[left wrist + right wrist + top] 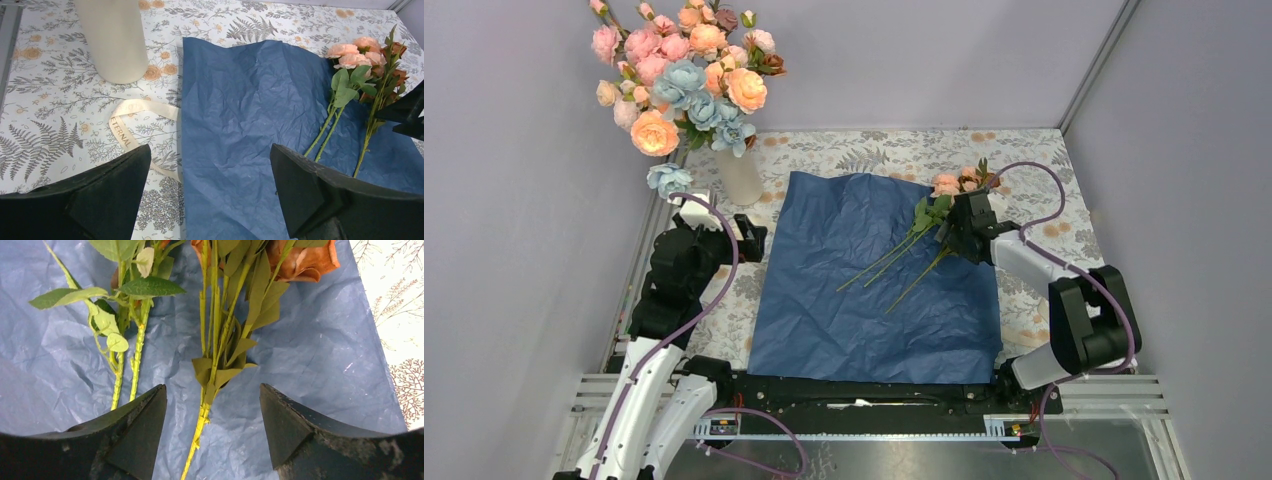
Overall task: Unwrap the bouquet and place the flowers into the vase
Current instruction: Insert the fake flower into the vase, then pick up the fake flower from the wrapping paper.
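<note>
Resting at 2 o'clock on crinkled navy paper (854,300): peach-pink flowers (946,184), green stems. Straddling one stem (216,352) with right gripper (211,390), jaws apart. Holding left gripper (210,150) spread wide near vase (741,178).

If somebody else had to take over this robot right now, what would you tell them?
Left hand: open, empty, near the vase.
Right hand: open, straddling a stem on the navy paper.
Done: paper unwrapped flat, ribbon off, most flowers in the vase.
Left: the few stems lying on the paper go in the vase.
</note>
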Motion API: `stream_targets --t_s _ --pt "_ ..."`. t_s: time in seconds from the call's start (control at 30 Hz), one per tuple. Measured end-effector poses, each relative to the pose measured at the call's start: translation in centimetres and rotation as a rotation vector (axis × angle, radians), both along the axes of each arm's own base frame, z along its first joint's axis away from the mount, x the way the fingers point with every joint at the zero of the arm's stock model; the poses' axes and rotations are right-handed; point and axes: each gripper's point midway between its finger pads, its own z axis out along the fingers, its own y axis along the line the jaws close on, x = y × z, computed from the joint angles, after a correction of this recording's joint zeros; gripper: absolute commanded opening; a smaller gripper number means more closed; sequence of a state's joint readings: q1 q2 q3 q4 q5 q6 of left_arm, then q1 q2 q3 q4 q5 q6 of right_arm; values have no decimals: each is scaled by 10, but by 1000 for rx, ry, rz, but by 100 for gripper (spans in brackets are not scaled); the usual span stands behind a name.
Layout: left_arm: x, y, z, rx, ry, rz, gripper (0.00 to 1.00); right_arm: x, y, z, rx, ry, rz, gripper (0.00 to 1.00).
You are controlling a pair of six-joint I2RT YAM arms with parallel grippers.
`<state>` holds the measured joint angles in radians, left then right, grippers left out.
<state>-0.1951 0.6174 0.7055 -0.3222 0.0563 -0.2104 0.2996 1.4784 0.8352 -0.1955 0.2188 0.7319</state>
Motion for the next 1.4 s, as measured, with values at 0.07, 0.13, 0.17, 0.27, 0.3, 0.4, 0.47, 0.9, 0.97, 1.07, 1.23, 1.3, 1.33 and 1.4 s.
stream_targets --t_s 0.07,0.13,0.17,0.27,0.3,0.4,0.47,0.9,0.97,1.07,1.23,1.3,1.33,1.4 --pt "-1 0 -1 1 4 -1 99 4 0 -4 -5 8 -12 72" --pt "-1 0 -1 1 6 0 99 5 -3 -7 -15 13 -29 71" --pt "-1 0 -1 1 6 0 99 5 -4 -9 -18 15 -36 71" --pt "-1 0 -2 1 7 0 99 6 -8 -13 -36 23 -55 70" --pt "-1 0 -2 1 7 0 99 7 -8 -15 -39 28 -58 69" --pt "-1 0 -2 2 10 -1 99 10 -9 -23 -48 47 -66 65" --pt "-1 0 -3 3 13 0 99 12 -9 -29 -50 58 -70 62" --pt "-2 0 -5 5 20 -1 99 23 -17 -39 -34 59 -124 9" --pt "-2 0 -5 5 20 -1 99 24 -19 -37 -32 55 -131 4" --pt "-2 0 -5 5 20 -1 99 22 -23 -26 -31 24 -143 0" --pt "-2 0 -5 5 20 -1 99 19 -39 22 -43 -111 -183 0" --pt "-2 0 -5 5 20 -1 99 16 -47 44 -56 -166 -203 0" --pt "-2 0 -5 5 20 -1 99 13 -52 55 -66 -196 -216 0" --pt "-3 0 -4 4 18 -3 98 6 -61 73 -82 -247 -234 0"
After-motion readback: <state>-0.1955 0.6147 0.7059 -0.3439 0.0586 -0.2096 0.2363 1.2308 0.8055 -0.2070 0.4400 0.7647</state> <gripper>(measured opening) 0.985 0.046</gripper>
